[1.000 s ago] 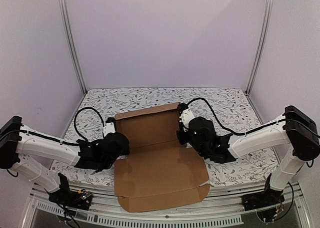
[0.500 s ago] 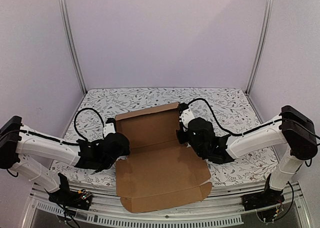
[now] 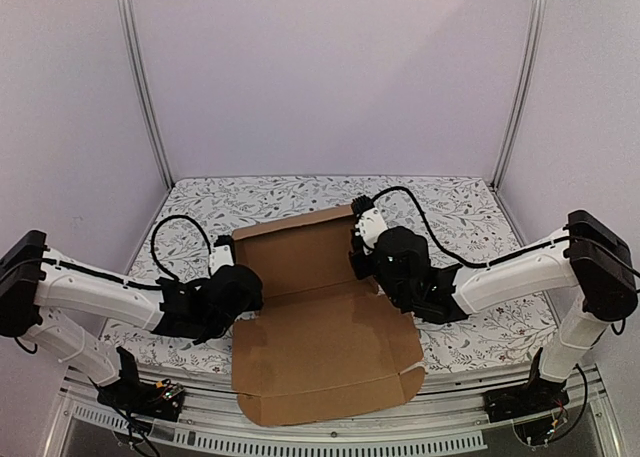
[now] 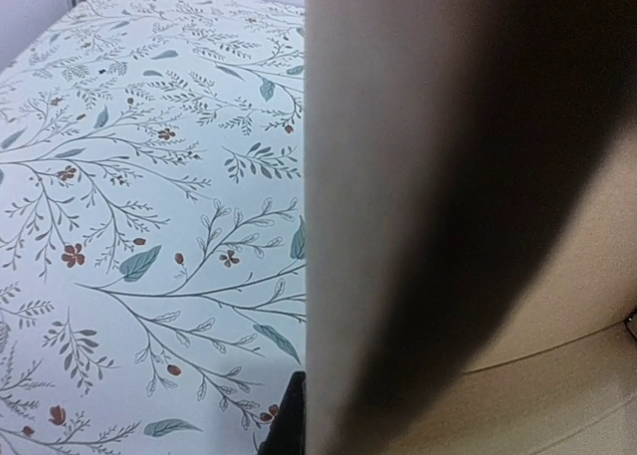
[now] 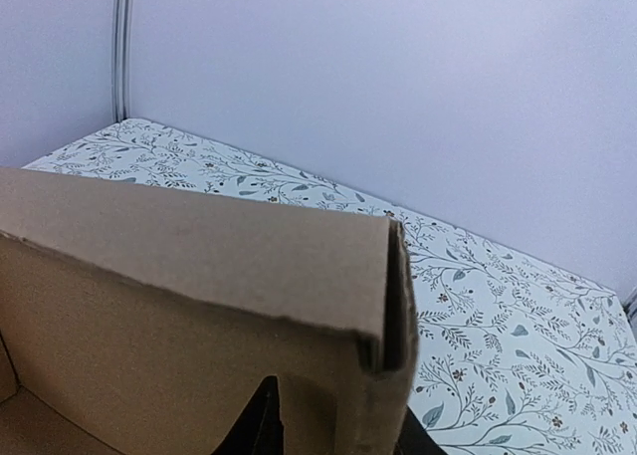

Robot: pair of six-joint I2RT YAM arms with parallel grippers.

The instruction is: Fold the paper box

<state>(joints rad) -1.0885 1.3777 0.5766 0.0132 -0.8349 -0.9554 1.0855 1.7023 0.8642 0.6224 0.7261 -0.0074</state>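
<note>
The paper box [image 3: 310,327] is a brown cardboard sheet in the middle of the table, back wall upright and front flap flat toward the near edge. My left gripper [image 3: 238,282] is at the box's left wall. In the left wrist view that wall [image 4: 418,176] fills the right half; one dark finger [image 4: 289,425] presses its outer face and the other is hidden behind it, so the gripper [image 4: 309,430] is shut on the wall. My right gripper [image 3: 362,262] is at the back right corner. Its fingers [image 5: 264,420] straddle the doubled right wall [image 5: 383,306], open [image 5: 338,430].
A floral cloth [image 3: 470,217] covers the table. Aluminium posts [image 3: 140,77] and lilac walls close in the back and sides. The box's front flap [image 3: 330,402] reaches the table's near edge, above the metal rail [image 3: 330,442]. Black cables loop over both forearms.
The right gripper has risen slightly, and its jaws have widened. The box has barely moved. The left arm has barely moved.
</note>
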